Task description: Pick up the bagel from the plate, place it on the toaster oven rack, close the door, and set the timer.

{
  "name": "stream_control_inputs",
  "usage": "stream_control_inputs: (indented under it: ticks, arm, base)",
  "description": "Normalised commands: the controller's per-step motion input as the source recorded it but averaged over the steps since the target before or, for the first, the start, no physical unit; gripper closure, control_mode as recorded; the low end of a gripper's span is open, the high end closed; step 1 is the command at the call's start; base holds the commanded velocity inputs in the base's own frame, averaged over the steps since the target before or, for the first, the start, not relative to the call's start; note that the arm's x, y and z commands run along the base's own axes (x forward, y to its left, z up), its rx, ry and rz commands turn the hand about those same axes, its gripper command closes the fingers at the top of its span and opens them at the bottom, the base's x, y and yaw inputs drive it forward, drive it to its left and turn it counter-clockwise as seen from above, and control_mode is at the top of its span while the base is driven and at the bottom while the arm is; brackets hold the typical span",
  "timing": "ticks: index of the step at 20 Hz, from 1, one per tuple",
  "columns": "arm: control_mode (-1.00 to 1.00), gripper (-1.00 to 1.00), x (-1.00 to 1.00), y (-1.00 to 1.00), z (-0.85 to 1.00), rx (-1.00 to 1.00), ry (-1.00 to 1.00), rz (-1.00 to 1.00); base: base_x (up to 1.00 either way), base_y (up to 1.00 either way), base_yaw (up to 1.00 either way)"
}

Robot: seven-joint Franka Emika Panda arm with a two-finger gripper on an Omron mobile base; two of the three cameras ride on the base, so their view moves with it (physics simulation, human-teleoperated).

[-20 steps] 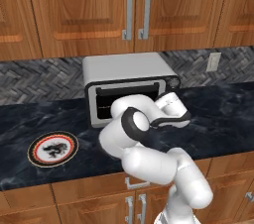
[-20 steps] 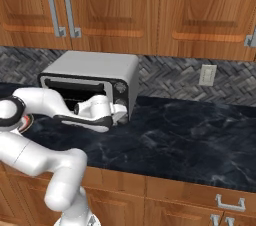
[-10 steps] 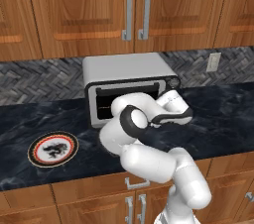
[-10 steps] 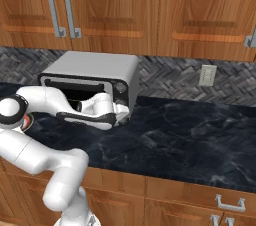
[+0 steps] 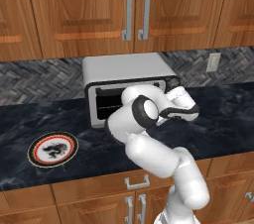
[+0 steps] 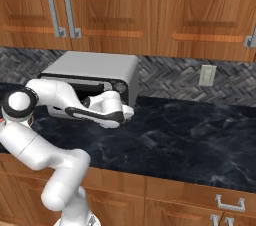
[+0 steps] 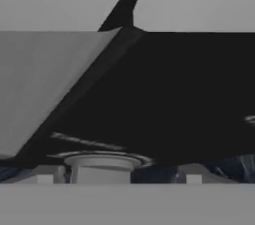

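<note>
The robot's hand reaches at the toaster oven (image 5: 130, 86) front, likely for the timer; whether its fingers are released or clenched cannot be told. The plate (image 5: 52, 149) sits bagel-free on the worktop (image 6: 200, 135), well left of them.

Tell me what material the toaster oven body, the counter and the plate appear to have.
Toaster oven: brushed metal, likely; silver-grey with a soft sheen.
Counter: polished stone, perhaps marble; black with pale veins.
Plate: seemingly glazed ceramic; white, with a dark rim and painted centre.

No words, labels, brands or numbers can be read on anything here.
</note>
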Motion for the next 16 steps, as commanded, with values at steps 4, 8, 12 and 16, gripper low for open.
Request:
stream_control_inputs:
  ticks: [4,8,12,16]
  arm:
    - [-1.0,1.0,0.08,-0.28,0.23,0.3,-0.23,0.18]
    - [-1.0,1.0,0.0,-0.3,0.37,0.32,-0.32,0.19]
    - [-1.0,1.0,0.0,-0.31,0.4,0.32,-0.32,0.18]
    - [-1.0,1.0,0.04,-0.29,0.53,0.31,-0.26,0.17]
  base:
    - [0.0,0.0,0.0]
    - [0.0,0.0,0.0]
    - [0.0,0.0,0.0]
    - [0.0,0.0,0.0]
